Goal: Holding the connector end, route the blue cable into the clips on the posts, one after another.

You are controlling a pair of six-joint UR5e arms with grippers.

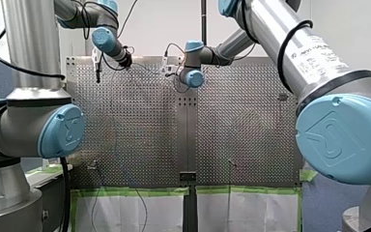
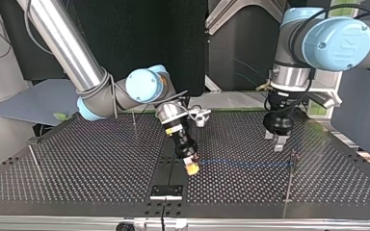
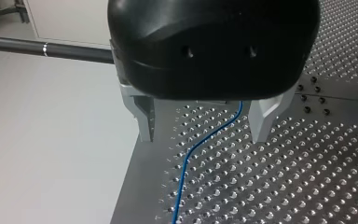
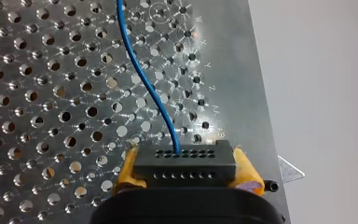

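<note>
My right gripper point(image 4: 185, 179) has its yellow pads point(image 4: 126, 170) shut on the black connector point(image 4: 185, 161). The blue cable point(image 4: 144, 79) leaves the connector and runs away over the perforated plate. In the top view my right gripper point(image 2: 191, 167) tilts down near the plate's middle, and the blue cable point(image 2: 243, 162) stretches from it to a thin post point(image 2: 291, 168) at that view's right. My left gripper point(image 2: 279, 140) hangs just behind that post. Its metal fingers point(image 3: 144, 116) stand open, and the blue cable point(image 3: 200, 142) lies on the plate between them, untouched.
More thin posts stand at the top view's left point(image 2: 33, 156) and behind the right arm point(image 2: 134, 118). A small black bracket point(image 2: 166, 191) sits on the plate's near edge. The plate's edge point(image 3: 126, 186) runs close beside my left gripper.
</note>
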